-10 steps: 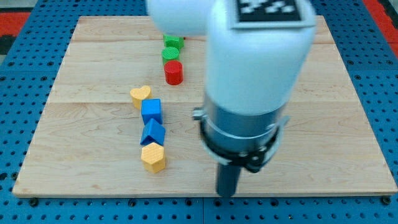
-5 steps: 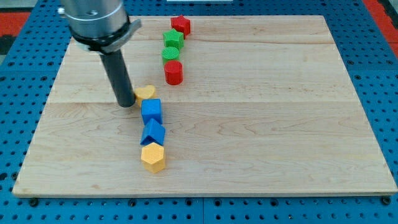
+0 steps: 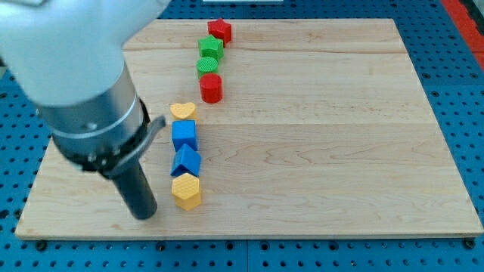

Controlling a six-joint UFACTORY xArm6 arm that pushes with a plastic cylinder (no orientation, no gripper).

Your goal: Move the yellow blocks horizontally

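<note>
Two yellow blocks, a heart (image 3: 182,111) and a hexagonal one (image 3: 186,191), bracket two blue blocks (image 3: 184,148) in a column on the counter (image 3: 340,151); my tip (image 3: 144,214), which has no fingers, rests just left of the hexagon, apparently placed for a rightward push.

Count's in: two yellow blocks (image 3: 182,111) (image 3: 186,191), two blue blocks (image 3: 184,135) (image 3: 185,162), two green blocks (image 3: 210,47) (image 3: 207,65), two red blocks (image 3: 220,30) (image 3: 211,88). Eight altogether on the board.
</note>
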